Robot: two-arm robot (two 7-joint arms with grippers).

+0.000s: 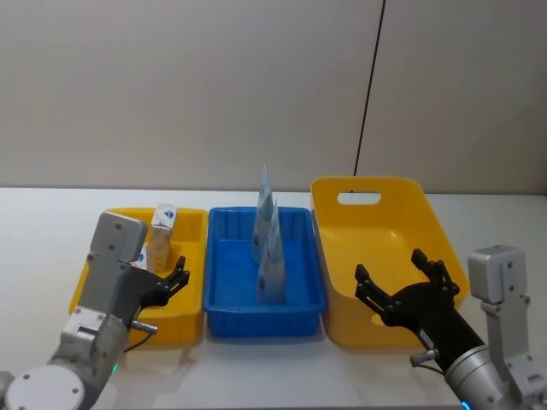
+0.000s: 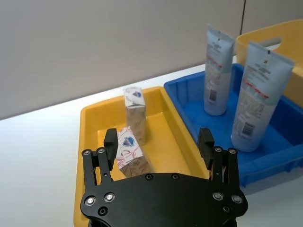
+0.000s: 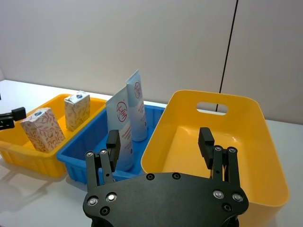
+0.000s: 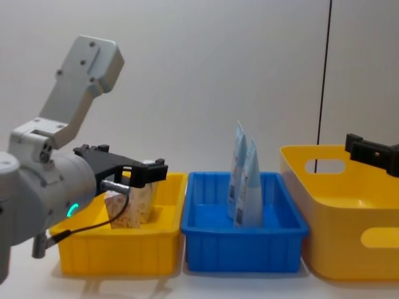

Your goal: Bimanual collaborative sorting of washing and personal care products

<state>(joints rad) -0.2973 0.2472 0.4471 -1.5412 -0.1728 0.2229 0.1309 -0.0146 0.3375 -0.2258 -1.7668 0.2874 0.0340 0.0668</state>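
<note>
Two white packs with red pattern stand in the small yellow bin (image 1: 193, 318): the far pack (image 1: 163, 219) (image 2: 135, 112) and the near pack (image 1: 157, 253) (image 2: 130, 154). Two pale blue-white pouches stand upright in the blue bin (image 1: 265, 325), one behind (image 1: 265, 212) (image 3: 137, 101) and one in front (image 1: 273, 266) (image 3: 121, 124). My left gripper (image 1: 175, 283) (image 2: 158, 139) hovers open over the small yellow bin's near right part, just short of the near pack. Over the near end of the large yellow bin (image 1: 369, 183) my right gripper (image 1: 390, 266) (image 3: 159, 137) hangs open, holding nothing.
The three bins stand side by side on a white table (image 1: 43, 222), with a plain wall behind. A black cable (image 1: 369, 85) runs down the wall behind the large bin, whose inside (image 3: 189, 142) holds nothing.
</note>
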